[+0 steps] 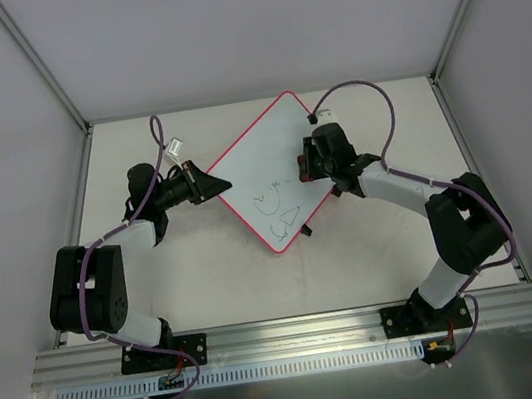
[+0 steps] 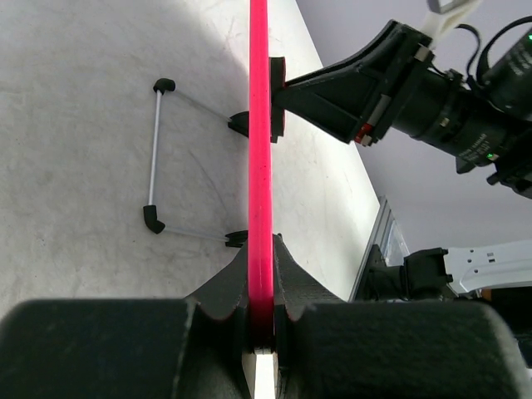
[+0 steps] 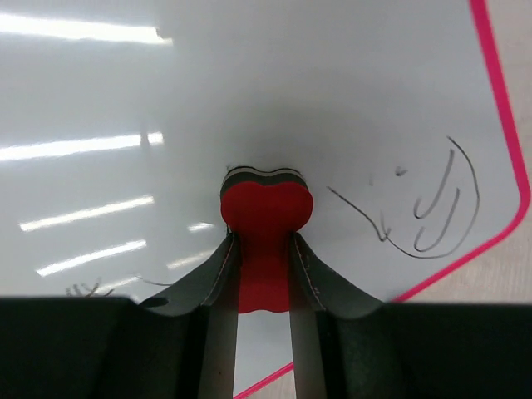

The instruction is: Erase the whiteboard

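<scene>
Task status: incomplete, as judged. The whiteboard (image 1: 261,165) sits cornerwise at mid-surface (image 1: 208,280) between the arms. The left tool (image 2: 261,283) is closed on its pink frame. The right tool (image 3: 264,245) is clamped on a red eraser (image 3: 266,204) held against the board face. Black scribbles (image 3: 432,208) remain by the near corner. A wire stand (image 2: 154,158) projects from the board's edge. Nothing blocks the marks.

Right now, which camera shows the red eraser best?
Right wrist: the eraser sits centred, pinched in the right end effector against the whiteboard. Top external shows only a red sliver; left wrist sees the board edge-on, eraser mostly hidden.
</scene>
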